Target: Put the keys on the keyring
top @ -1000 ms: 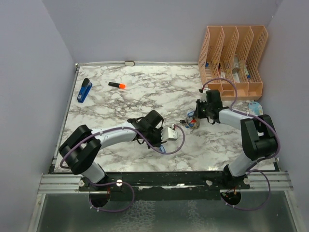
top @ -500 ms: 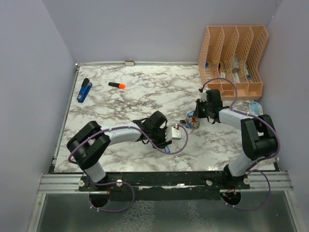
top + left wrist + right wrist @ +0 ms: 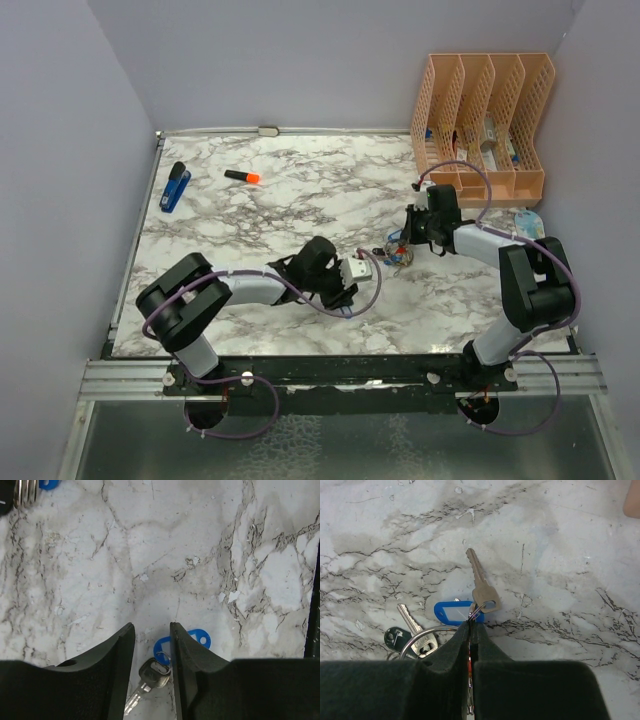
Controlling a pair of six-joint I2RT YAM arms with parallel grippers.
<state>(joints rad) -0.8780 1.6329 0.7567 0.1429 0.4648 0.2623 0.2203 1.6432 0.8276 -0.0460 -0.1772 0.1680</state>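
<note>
Two risks: the loose key [image 3: 151, 673] could skid across the table [image 3: 165, 555] if the left hand [image 3: 151, 628] nips only its blue tag [image 3: 199, 639], or the keyring [image 3: 422, 639] could twist free. Left hand stands half open (gripping nothing) astride that key, near the keyring; right hand [image 3: 471, 625] is clenched on the keyring.

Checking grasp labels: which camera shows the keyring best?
The right wrist view: the keyring lies close, its wire loop, keys and blue tag distinct, running into the shut right gripper. The top external view shows only a tiny cluster at that gripper; the left wrist view catches a coiled edge and blue scrap in its top-left corner.
</note>
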